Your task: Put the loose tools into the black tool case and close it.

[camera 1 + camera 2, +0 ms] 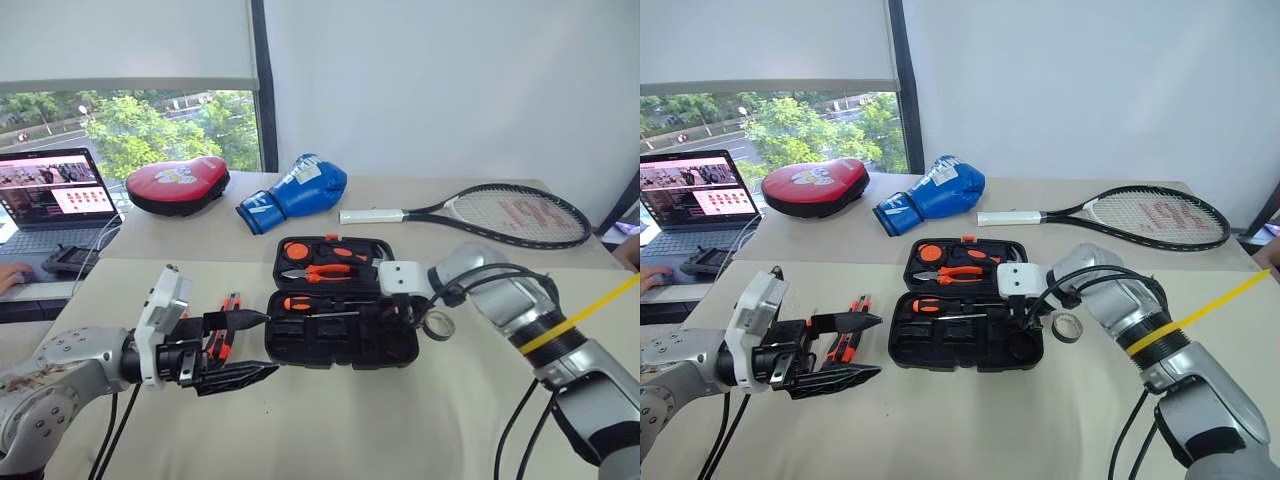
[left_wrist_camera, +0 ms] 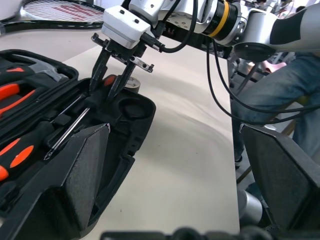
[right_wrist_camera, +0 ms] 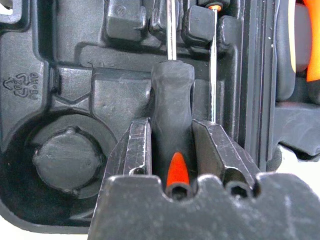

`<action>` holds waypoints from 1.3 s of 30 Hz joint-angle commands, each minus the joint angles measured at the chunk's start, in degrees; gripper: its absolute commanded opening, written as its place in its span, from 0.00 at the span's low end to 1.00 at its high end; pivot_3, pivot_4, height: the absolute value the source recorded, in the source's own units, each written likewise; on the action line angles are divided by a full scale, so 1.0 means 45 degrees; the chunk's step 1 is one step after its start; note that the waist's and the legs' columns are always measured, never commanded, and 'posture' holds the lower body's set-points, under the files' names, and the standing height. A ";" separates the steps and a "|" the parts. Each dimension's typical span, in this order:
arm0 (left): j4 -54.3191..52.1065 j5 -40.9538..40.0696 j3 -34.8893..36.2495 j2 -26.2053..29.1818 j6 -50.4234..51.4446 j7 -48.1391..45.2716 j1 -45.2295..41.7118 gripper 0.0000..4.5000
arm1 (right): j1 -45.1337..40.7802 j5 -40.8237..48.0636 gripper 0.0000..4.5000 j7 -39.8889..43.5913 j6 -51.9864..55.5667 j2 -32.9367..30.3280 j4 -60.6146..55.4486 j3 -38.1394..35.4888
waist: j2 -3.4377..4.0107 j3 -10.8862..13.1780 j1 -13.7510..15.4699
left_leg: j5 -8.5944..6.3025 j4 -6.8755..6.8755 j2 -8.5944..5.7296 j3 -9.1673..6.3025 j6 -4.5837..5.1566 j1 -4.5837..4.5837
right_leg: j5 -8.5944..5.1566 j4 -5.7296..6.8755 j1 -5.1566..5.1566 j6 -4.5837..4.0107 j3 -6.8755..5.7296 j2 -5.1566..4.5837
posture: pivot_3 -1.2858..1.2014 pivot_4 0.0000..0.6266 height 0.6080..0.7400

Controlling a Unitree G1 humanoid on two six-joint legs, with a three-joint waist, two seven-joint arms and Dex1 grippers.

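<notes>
- Red-and-black punch pad [image 1: 178, 184], upper left.
- Blue boxing glove [image 1: 296, 192], upper centre.
- Tennis racket [image 1: 480, 214], upper right.
- Open laptop [image 1: 50, 200], left edge, a person's hand [image 1: 10, 277] beside it.

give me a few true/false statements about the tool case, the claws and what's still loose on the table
1. The case lies open. True.
2. The right claw is empty. False: it is shut on a screwdriver over the case.
3. The left claw is open and holds nothing. True.
4. The tape roll sits in its round recess. False: it lies on the table beside the case, and the round recess holds no roll.
5. The pliers lie loose on the table. False: they sit in the case's far half.
6. The utility knife lies outside the case. True.
</notes>
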 commanded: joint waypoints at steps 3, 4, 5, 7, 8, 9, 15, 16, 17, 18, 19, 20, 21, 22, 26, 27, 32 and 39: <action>-0.0631 -0.0469 0.0098 0.0072 0.0017 0.0558 -0.0234 1.00 | -0.0115 0.0104 0.21 0.0254 0.2042 0.0474 0.0590 -0.0556 | 0.0001 0.0001 0.0027 | -0.0002 -0.0011 -0.0003 -0.0004 -0.0004 0.0003 | 0.0001 0.0003 -0.0005 -0.0005 0.0001 -0.0006 | 0.52 0.24 1.00; -0.0630 -0.0487 0.0096 0.0088 -0.0001 0.0577 -0.0217 1.00 | -0.0103 0.0095 0.21 0.0294 0.2177 0.0500 0.0543 -0.0588 | 0.0002 0.0001 0.0027 | -0.0002 -0.0013 -0.0004 -0.0005 -0.0004 0.0003 | 0.0001 0.0003 -0.0008 -0.0005 0.0001 -0.0006 | 0.52 0.24 1.00; -0.0598 -0.0474 0.0078 0.0109 -0.0038 0.0552 -0.0209 1.00 | -0.0056 0.0010 0.20 0.0346 0.2066 0.0462 0.0498 -0.0549 | 0.0002 0.0001 0.0026 | -0.0001 -0.0021 -0.0009 -0.0005 -0.0005 0.0002 | 0.0001 0.0002 -0.0011 -0.0005 0.0003 -0.0008 | 0.52 0.24 1.00; -0.0495 -0.0394 0.0034 0.0131 -0.0123 0.0472 -0.0215 1.00 | 0.0066 -0.0168 0.20 0.0463 0.1878 0.0345 0.0359 -0.0398 | 0.0002 0.0001 0.0026 | 0.0000 -0.0044 -0.0014 -0.0004 -0.0007 0.0002 | 0.0001 -0.0006 -0.0014 -0.0006 0.0002 -0.0010 | 0.52 0.24 1.00; -0.0447 -0.0341 0.0013 0.0136 -0.0164 0.0423 -0.0222 1.00 | 0.0112 -0.0231 0.20 0.0509 0.1839 0.0311 0.0310 -0.0332 | 0.0002 0.0001 0.0024 | 0.0001 -0.0053 -0.0017 -0.0004 -0.0008 0.0003 | 0.0000 -0.0010 -0.0015 -0.0006 0.0002 -0.0010 | 0.52 0.24 1.00; -0.0419 -0.0277 -0.0006 0.0143 -0.0210 0.0365 -0.0218 1.00 | 0.0139 -0.0291 0.20 0.0536 0.1773 0.0300 0.0302 -0.0272 | 0.0002 0.0001 0.0023 | 0.0003 -0.0066 -0.0022 -0.0003 -0.0010 0.0002 | 0.0000 -0.0014 -0.0017 -0.0006 0.0001 -0.0010 | 0.52 0.24 1.00; -0.0435 0.0037 -0.0152 0.0137 -0.0400 0.0182 -0.0162 1.00 | 0.0503 -0.0625 0.20 0.0829 0.0171 0.0019 0.0238 -0.0143 | 0.0002 0.0001 0.0040 | 0.0008 -0.0095 -0.0035 -0.0003 -0.0018 0.0004 | -0.0002 -0.0023 -0.0021 -0.0006 -0.0005 -0.0010 | 0.52 0.24 1.00; -0.0435 0.0074 -0.0192 0.0112 -0.0403 0.0195 -0.0196 1.00 | 0.0506 -0.0707 0.20 0.0854 0.0032 -0.0015 0.0206 -0.0135 | 0.0002 0.0000 0.0036 | 0.0008 -0.0096 -0.0036 -0.0003 -0.0018 0.0004 | -0.0002 -0.0024 -0.0019 -0.0005 -0.0006 -0.0010 | 0.52 0.24 1.00; -0.0440 0.0105 -0.0235 0.0089 -0.0403 0.0209 -0.0234 1.00 | 0.0481 -0.0828 0.20 0.0781 -0.0078 -0.0004 0.0271 -0.0129 | 0.0002 0.0001 0.0035 | 0.0008 -0.0098 -0.0037 -0.0003 -0.0018 0.0004 | -0.0002 -0.0026 -0.0019 -0.0005 -0.0006 -0.0011 | 0.52 0.24 1.00; -0.0452 0.0141 -0.0279 0.0068 -0.0414 0.0219 -0.0264 1.00 | 0.0447 -0.0960 0.20 0.0682 -0.0215 0.0019 0.0390 -0.0106 | 0.0002 0.0001 0.0034 | 0.0008 -0.0098 -0.0037 -0.0003 -0.0018 0.0004 | -0.0003 -0.0026 -0.0019 -0.0005 -0.0006 -0.0010 | 0.52 0.24 1.00; -0.0439 0.0184 -0.0323 0.0042 -0.0432 0.0237 -0.0298 1.00 | 0.0431 -0.1089 0.20 0.0632 -0.0476 0.0018 0.0534 -0.0053 | 0.0002 0.0001 0.0032 | 0.0008 -0.0098 -0.0037 -0.0003 -0.0018 0.0004 | -0.0003 -0.0027 -0.0019 -0.0005 -0.0006 -0.0010 | 0.52 0.24 1.00; -0.0418 0.0225 -0.0349 0.0027 -0.0455 0.0233 -0.0312 1.00 | 0.0426 -0.1153 0.20 0.0587 -0.0609 0.0047 0.0645 -0.0033 | 0.0002 0.0001 0.0030 | 0.0009 -0.0098 -0.0036 -0.0003 -0.0018 0.0004 | -0.0003 -0.0028 -0.0019 -0.0005 -0.0006 -0.0010 | 0.52 0.24 1.00; -0.0397 0.0261 -0.0364 0.0020 -0.0479 0.0220 -0.0320 1.00 | 0.0416 -0.1187 0.20 0.0547 -0.0655 0.0101 0.0742 -0.0040 | 0.0002 0.0001 0.0030 | 0.0010 -0.0099 -0.0036 -0.0003 -0.0020 0.0004 | -0.0003 -0.0027 -0.0019 -0.0005 -0.0006 -0.0010 | 0.52 0.24 1.00; -0.0369 0.0291 -0.0360 0.0019 -0.0504 0.0199 -0.0320 1.00 | 0.0392 -0.1218 0.20 0.0534 -0.0709 0.0146 0.0828 -0.0038 | 0.0002 0.0001 0.0031 | 0.0011 -0.0099 -0.0036 -0.0003 -0.0021 0.0004 | -0.0003 -0.0027 -0.0019 -0.0005 -0.0006 -0.0010 | 0.52 0.24 1.00; -0.0274 0.0406 -0.0292 0.0046 -0.0601 0.0061 -0.0233 1.00 | 0.0244 -0.0946 0.32 0.0787 -0.1068 0.0368 0.1053 -0.0303 | 0.0002 0.0001 0.0034 | 0.0015 -0.0098 -0.0037 -0.0003 -0.0026 0.0018 | -0.0003 -0.0024 -0.0007 -0.0006 -0.0005 -0.0011 | 0.52 0.24 1.00; -0.0245 0.0429 -0.0273 0.0059 -0.0638 0.0023 -0.0203 1.00 | 0.0235 -0.0884 0.44 0.0729 -0.1242 0.0406 0.1026 -0.0433 | 0.0002 0.0001 0.0028 | 0.0015 -0.0099 -0.0037 -0.0003 -0.0027 0.0028 | -0.0004 -0.0023 -0.0001 -0.0007 -0.0005 -0.0011 | 0.52 0.24 1.00; -0.0115 0.0610 -0.0184 0.0098 -0.0784 -0.0220 -0.0049 1.00 | 0.0566 0.0151 0.55 0.1053 -0.1441 0.0153 -0.0507 -0.1508 | 0.0001 0.0001 -0.0030 | 0.0024 -0.0142 -0.0033 -0.0001 -0.0043 0.0040 | -0.0007 -0.0025 -0.0007 -0.0012 -0.0001 -0.0004 | 0.52 0.24 1.00; 0.0123 0.0888 -0.0244 0.0012 -0.1050 -0.0458 0.0034 1.00 | 0.2373 0.2972 0.50 0.0347 0.1339 -0.0007 -0.3922 -0.4412 | 0.0002 0.0004 -0.0087 | 0.0042 -0.0171 0.0002 -0.0003 -0.0076 0.0040 | -0.0020 -0.0015 -0.0028 -0.0035 -0.0003 0.0008 | 0.52 0.24 1.00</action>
